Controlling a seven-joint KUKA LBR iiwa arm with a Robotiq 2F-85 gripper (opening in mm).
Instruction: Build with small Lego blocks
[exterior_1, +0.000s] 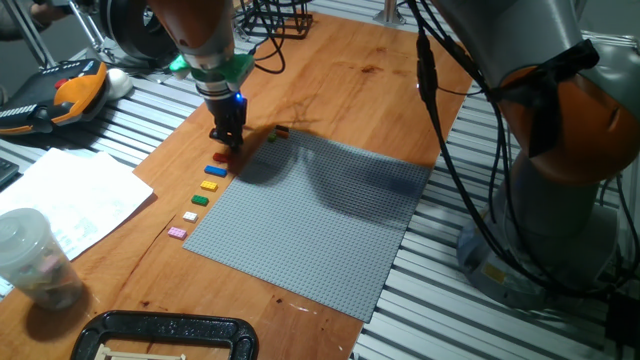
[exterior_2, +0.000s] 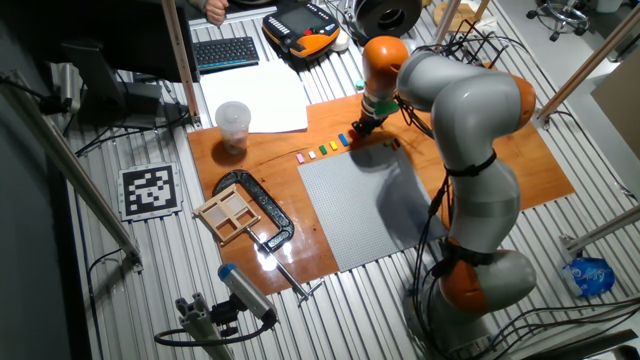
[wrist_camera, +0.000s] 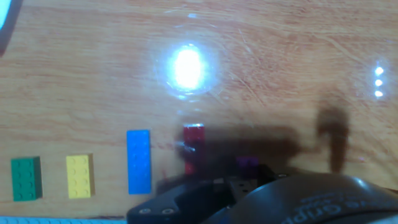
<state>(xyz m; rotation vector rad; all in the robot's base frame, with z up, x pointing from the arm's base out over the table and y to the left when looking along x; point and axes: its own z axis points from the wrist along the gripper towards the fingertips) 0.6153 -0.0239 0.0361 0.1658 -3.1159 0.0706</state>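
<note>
My gripper (exterior_1: 227, 141) is low over the wooden board, just off the far left corner of the grey baseplate (exterior_1: 320, 215). Its tips stand right at a red brick (exterior_1: 222, 157); I cannot tell whether they touch it. A row of small bricks runs toward the camera from there: blue (exterior_1: 216, 171), yellow (exterior_1: 209, 186), green (exterior_1: 199, 200), white (exterior_1: 189, 216), pink (exterior_1: 177, 232). In the hand view the red brick (wrist_camera: 193, 146) lies beside the blue (wrist_camera: 138, 162), yellow (wrist_camera: 79, 177) and green (wrist_camera: 25, 179) bricks. The dark gripper body hides the lower middle. An orange brick (exterior_1: 281, 130) lies by the plate's far edge.
A plastic cup (exterior_1: 30, 258) stands on the board and papers (exterior_1: 70, 195) lie beside it. A black clamp (exterior_1: 170, 335) lies by the near edge. An orange-and-black handheld unit (exterior_1: 70, 90) sits at the far left. The arm's base (exterior_1: 540, 160) and cables stand at the right. A wooden tray (exterior_2: 232, 213) lies near the clamp.
</note>
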